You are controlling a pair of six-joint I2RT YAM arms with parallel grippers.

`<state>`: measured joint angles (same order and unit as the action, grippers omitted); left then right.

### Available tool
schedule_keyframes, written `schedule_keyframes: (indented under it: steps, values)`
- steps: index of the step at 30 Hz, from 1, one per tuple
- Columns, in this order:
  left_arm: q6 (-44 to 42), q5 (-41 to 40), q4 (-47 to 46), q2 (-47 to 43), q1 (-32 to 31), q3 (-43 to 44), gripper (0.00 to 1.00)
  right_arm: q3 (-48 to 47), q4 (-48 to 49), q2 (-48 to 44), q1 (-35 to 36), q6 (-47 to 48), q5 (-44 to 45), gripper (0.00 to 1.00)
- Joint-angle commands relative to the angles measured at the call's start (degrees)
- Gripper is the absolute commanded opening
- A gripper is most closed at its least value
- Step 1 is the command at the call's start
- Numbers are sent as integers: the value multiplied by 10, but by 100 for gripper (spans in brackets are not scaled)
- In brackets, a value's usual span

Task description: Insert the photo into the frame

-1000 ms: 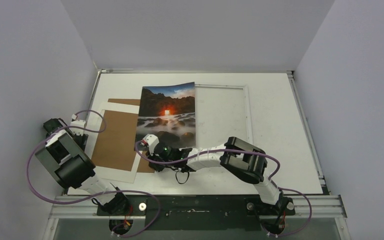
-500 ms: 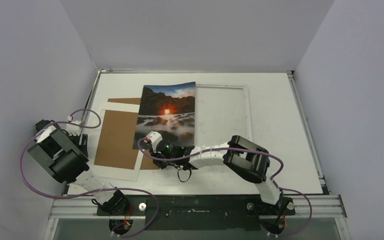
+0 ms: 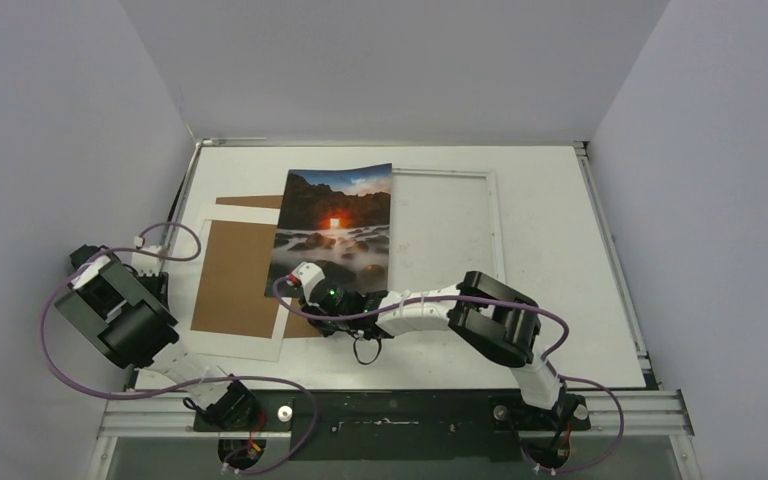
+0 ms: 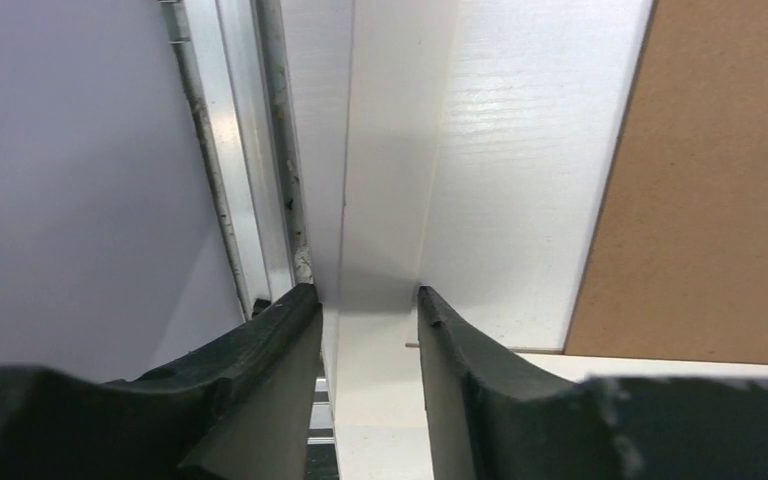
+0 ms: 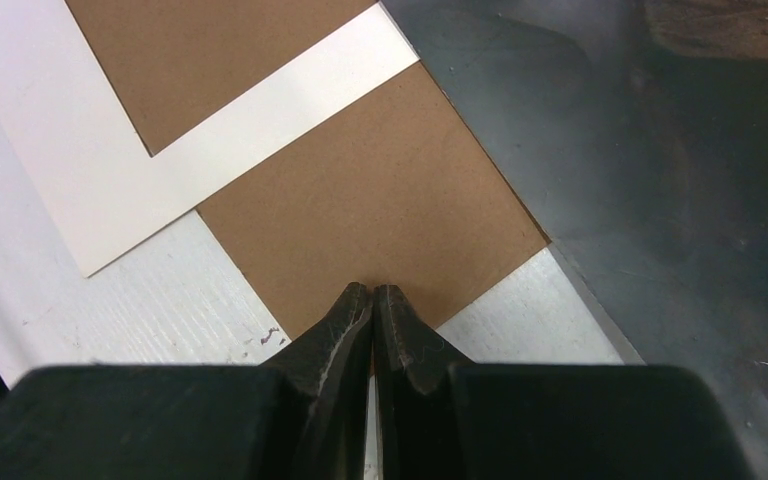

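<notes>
The right pincer (image 5: 372, 292) is seen pressed fully together in its wrist view, with nothing pinched between the black fingertips. The tips are set over a corner of a flat brown cardboard board (image 5: 380, 200), though whether it is touched cannot be told. A smooth white card mat (image 5: 290, 100) is laid across that board.

The left pincer (image 4: 368, 312) is shown partly spread at the left edge of the white wood-grain table (image 3: 560, 260). A smooth white strip (image 4: 385, 150) is straddled by its two black fingers (image 4: 260, 370); contact with the strip cannot be made out.

The glossy rectangular photo (image 3: 335, 228) of dark rocks, white mist and an orange-red glow is found at mid-table, its far edge slightly curled. Its right margin is laid over the left side of the thin white rectangular frame (image 3: 491, 230), and its near left part over the brown board.

The frame, lying just right of the photo, is given by the top view alone; the closed tips of the right pincer are shown clearly only by the wrist camera
</notes>
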<state>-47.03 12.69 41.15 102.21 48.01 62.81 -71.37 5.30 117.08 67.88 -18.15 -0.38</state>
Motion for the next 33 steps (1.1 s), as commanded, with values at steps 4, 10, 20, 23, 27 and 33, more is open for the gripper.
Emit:
schedule_keyframes:
  steps: [4,10,20,23,27,33]
  values:
    - [-22,-31,-70,-54,20,-67,25,17,-59,-11,2,8,23,5]
    - [-19,-15,-40,-75,15,-56,12,9,-57,-9,6,7,23,5]
    - [-30,-19,-35,-192,-52,-102,12,-7,-57,-15,16,12,29,5]
    - [-24,-18,-24,-205,-71,-101,15,-26,-57,-19,30,20,45,5]
    - [-25,-22,-11,-197,-72,-88,19,-61,-58,-12,51,34,63,12]
    - [-42,-42,-22,-169,-70,-79,22,-55,-22,-14,90,165,84,31]
